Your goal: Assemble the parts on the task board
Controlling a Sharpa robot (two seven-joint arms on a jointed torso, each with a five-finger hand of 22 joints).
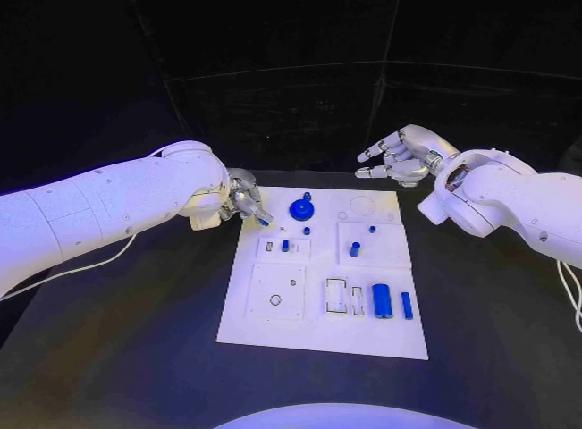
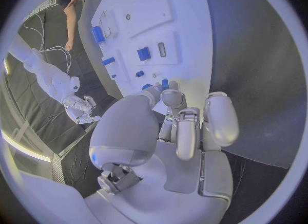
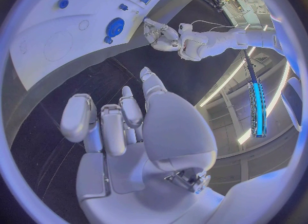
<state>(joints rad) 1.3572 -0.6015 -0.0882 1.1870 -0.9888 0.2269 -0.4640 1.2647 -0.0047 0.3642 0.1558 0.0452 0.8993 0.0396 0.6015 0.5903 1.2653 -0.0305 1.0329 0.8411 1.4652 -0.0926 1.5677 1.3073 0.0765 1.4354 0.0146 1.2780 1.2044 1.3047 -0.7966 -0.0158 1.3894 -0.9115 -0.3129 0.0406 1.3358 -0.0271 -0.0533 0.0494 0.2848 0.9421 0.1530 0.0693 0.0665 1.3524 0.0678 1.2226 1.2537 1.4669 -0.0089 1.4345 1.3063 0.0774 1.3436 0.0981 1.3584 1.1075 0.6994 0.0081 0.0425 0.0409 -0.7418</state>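
The white task board (image 1: 319, 331) lies in the middle of the black table. My left hand (image 1: 246, 204) hovers at the board's far left corner and pinches a small blue part (image 1: 263, 218) between thumb and a finger; the part (image 2: 165, 84) pokes out past my curled left hand (image 2: 179, 126). Just right of it a round blue part (image 1: 299, 212) stands in the board. My right hand (image 1: 400, 156) hangs beyond the far right corner, fingers apart and holding nothing. From the right wrist, my right hand (image 3: 122, 126) faces the board (image 3: 51, 49).
A blue cylinder (image 1: 383, 300) and a thin blue bar (image 1: 407, 305) lie near the board's front right. Short blue pegs (image 1: 355, 249) stand mid-board. Bare black table surrounds the board, and dark walls rise behind.
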